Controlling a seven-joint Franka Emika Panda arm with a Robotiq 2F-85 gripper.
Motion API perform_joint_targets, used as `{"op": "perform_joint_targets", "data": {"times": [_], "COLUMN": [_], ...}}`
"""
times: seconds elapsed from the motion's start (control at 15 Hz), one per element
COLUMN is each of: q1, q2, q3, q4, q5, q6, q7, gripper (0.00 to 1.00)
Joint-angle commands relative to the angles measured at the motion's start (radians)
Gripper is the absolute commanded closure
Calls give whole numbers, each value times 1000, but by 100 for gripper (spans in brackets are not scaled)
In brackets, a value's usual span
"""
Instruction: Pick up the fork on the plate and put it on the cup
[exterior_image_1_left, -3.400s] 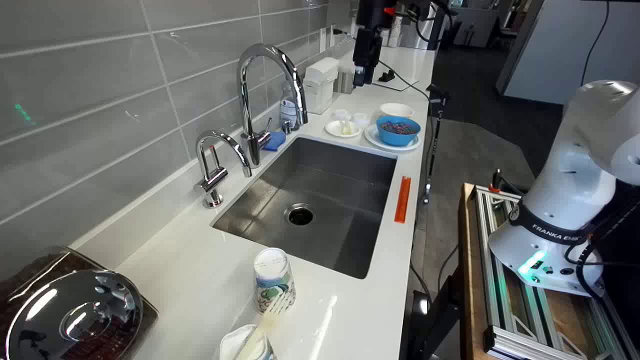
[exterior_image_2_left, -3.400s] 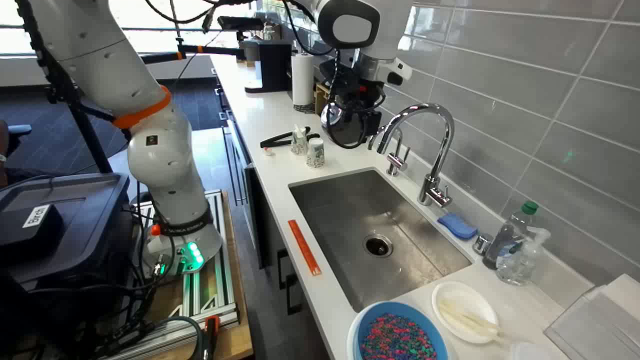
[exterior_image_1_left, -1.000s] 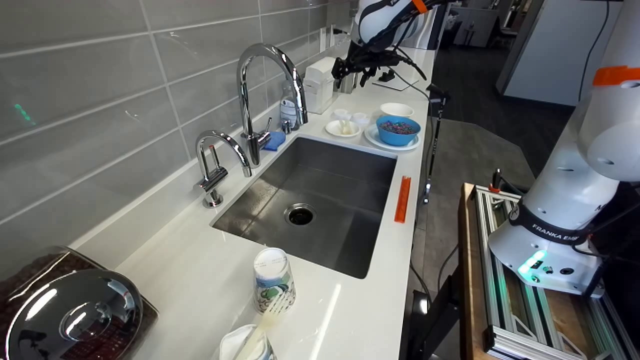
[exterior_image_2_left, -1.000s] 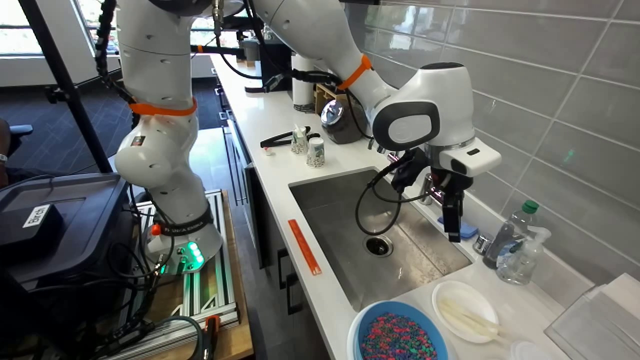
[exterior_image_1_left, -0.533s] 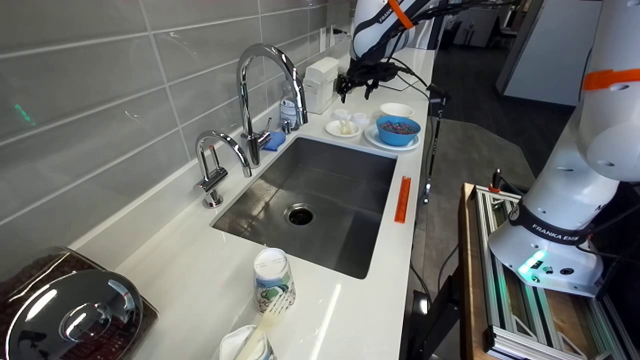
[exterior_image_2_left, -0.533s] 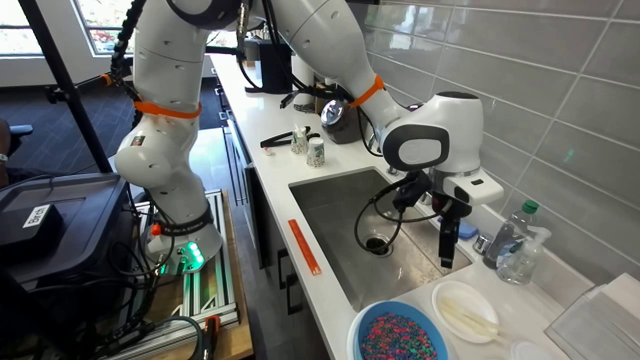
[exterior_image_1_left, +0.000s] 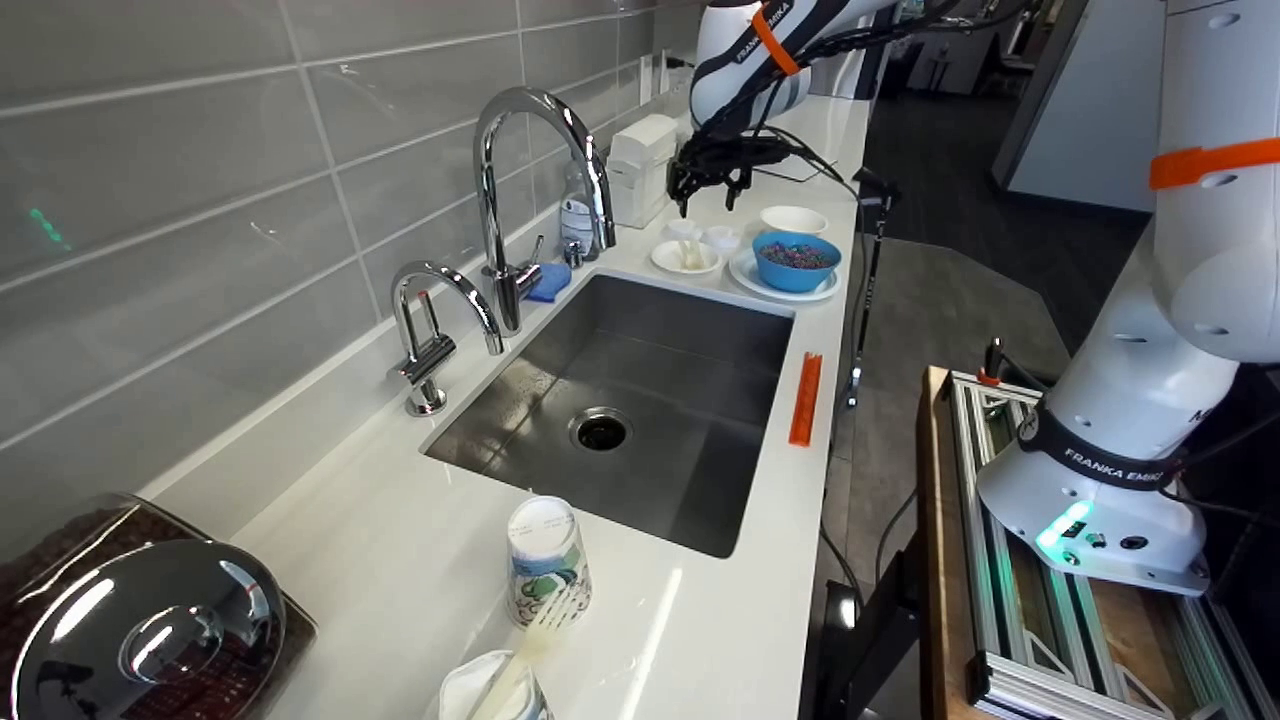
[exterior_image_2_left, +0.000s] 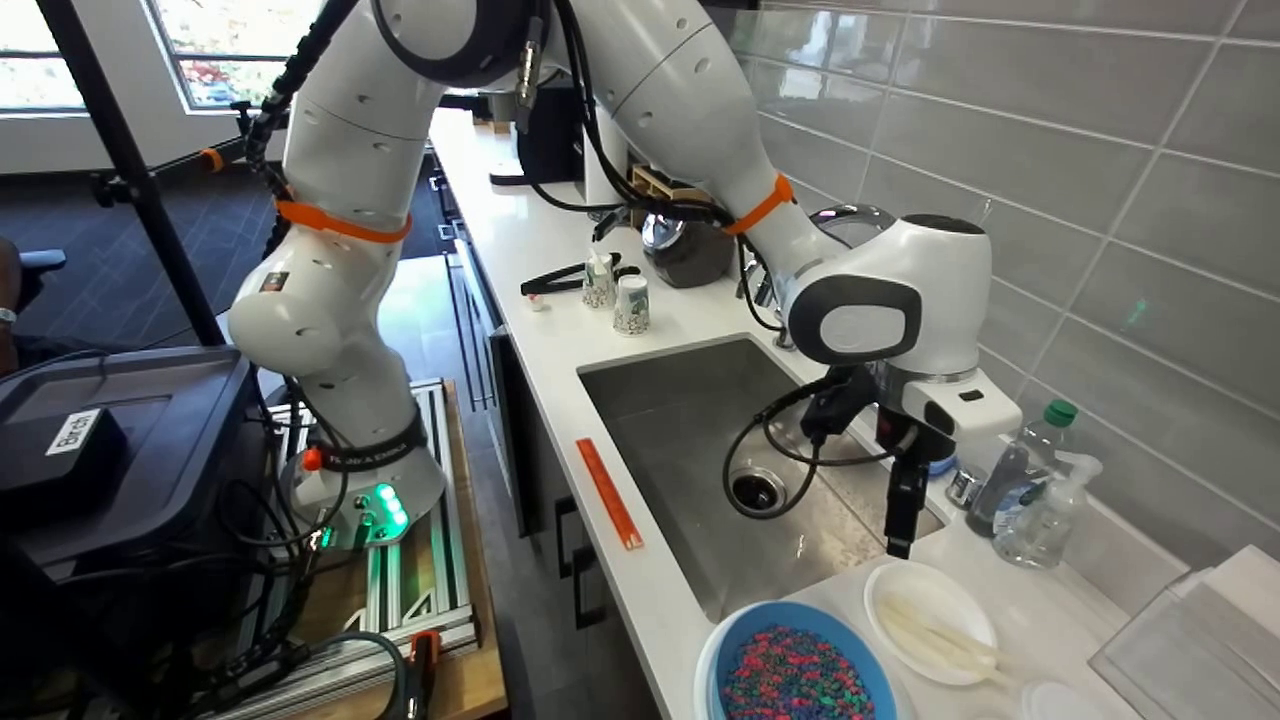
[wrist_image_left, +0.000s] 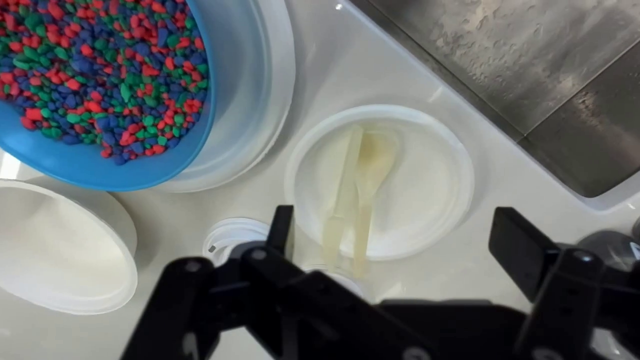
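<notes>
A white plate holds two pale utensils, a knife and a spoon, with handles over the rim. The plate also shows in both exterior views. The fork shows its tines outside the plate, its handle in a white cup cut by the frame edge. A patterned white cup stands upside down beside it; both cups show in an exterior view. My gripper is open and empty above the plate's edge, in both exterior views.
A blue bowl of colored pebbles sits on a larger plate beside the white plate. A white bowl and small lidded cups stand nearby. The sink, tall faucet, soap bottles and an orange ruler are around.
Since 3.4 s ago my arm has swung across the sink toward the plate. Over the last second my gripper has kept lowering, open. The cups, fork and plate have not moved.
</notes>
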Motion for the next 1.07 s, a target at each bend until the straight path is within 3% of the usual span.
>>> {"op": "perform_joint_targets", "data": {"times": [0.0,0.27,0.87,1.0], "q1": [9,12,-55,-56], "q2": [2,47,234,266], "q3": [-9,-25,-5,-7], "q4": [3,35,183,211], "q5": [8,-2,133,147], "q6": [-1,-6,-39,-42], "q7": [-6,30,18,23], "gripper": [0,0,0,4]}}
